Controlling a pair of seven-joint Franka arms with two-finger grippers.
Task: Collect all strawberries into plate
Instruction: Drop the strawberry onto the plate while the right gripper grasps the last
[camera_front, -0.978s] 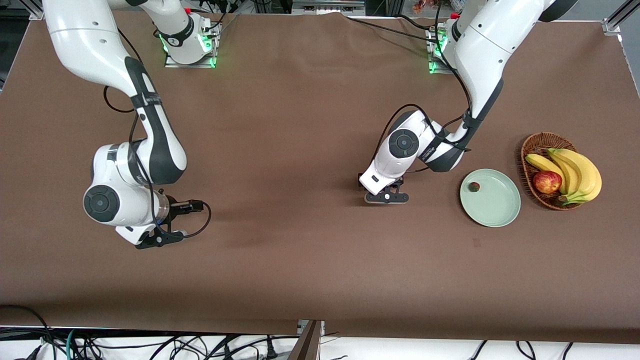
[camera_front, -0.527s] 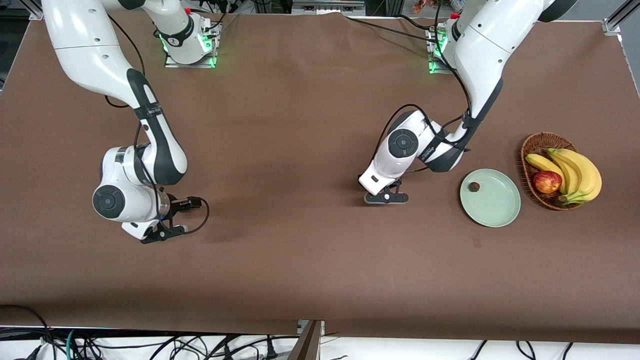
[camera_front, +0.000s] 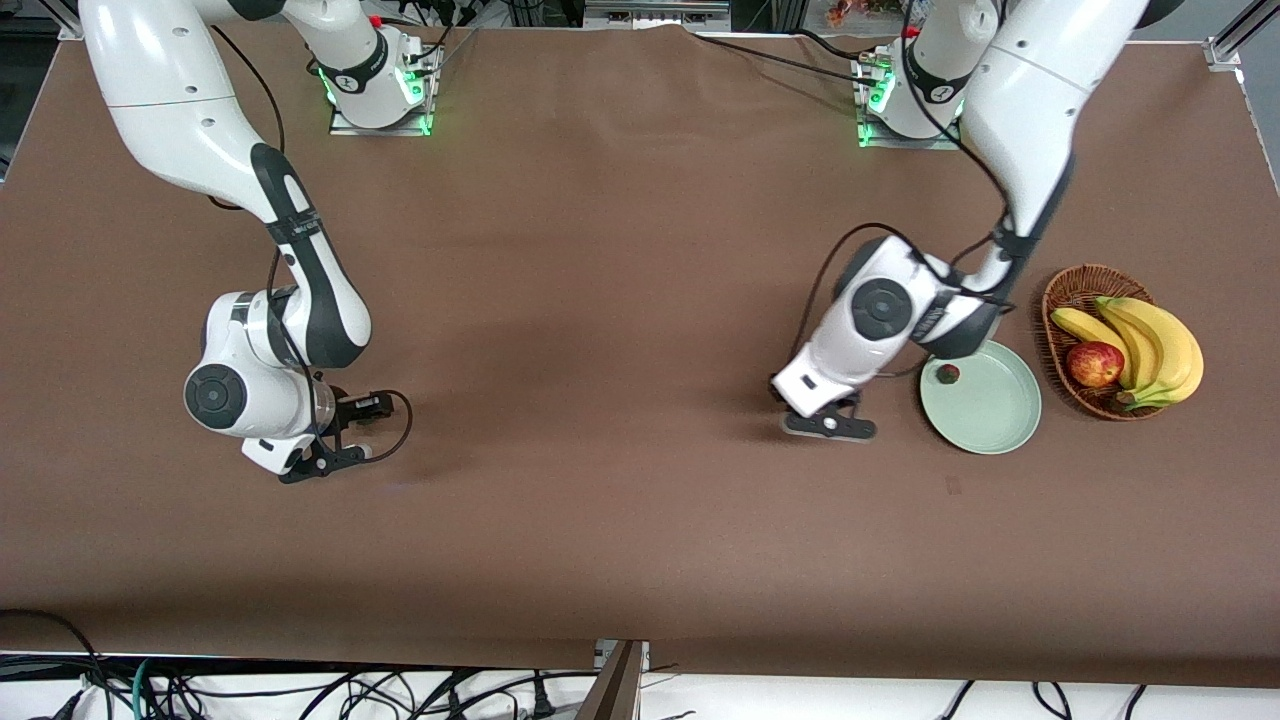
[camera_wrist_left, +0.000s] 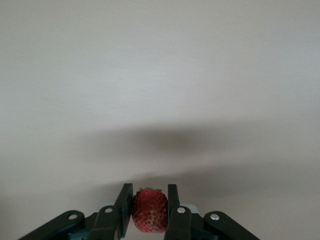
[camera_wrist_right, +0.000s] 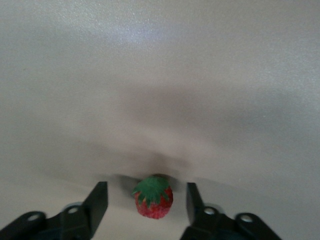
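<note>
My left gripper (camera_front: 828, 424) is shut on a red strawberry (camera_wrist_left: 149, 210) and holds it over the brown table, just beside the pale green plate (camera_front: 992, 412), toward the right arm's end. One strawberry (camera_front: 947, 373) lies in the plate near its rim. My right gripper (camera_front: 322, 462) is open and low over the table at the right arm's end. In the right wrist view a third strawberry (camera_wrist_right: 154, 197) with a green cap lies on the table between the open fingers (camera_wrist_right: 100, 197), touching neither. Both of these strawberries are hidden in the front view.
A brown wicker basket (camera_front: 1066, 290) with bananas (camera_front: 1150, 340) and a red-yellow apple (camera_front: 1094, 364) stands beside the plate at the left arm's end. A small dark mark (camera_front: 953, 486) is on the table nearer the front camera than the plate.
My left gripper has carried its strawberry toward the plate. My right gripper has come down and is closing around the strawberry on the table.
</note>
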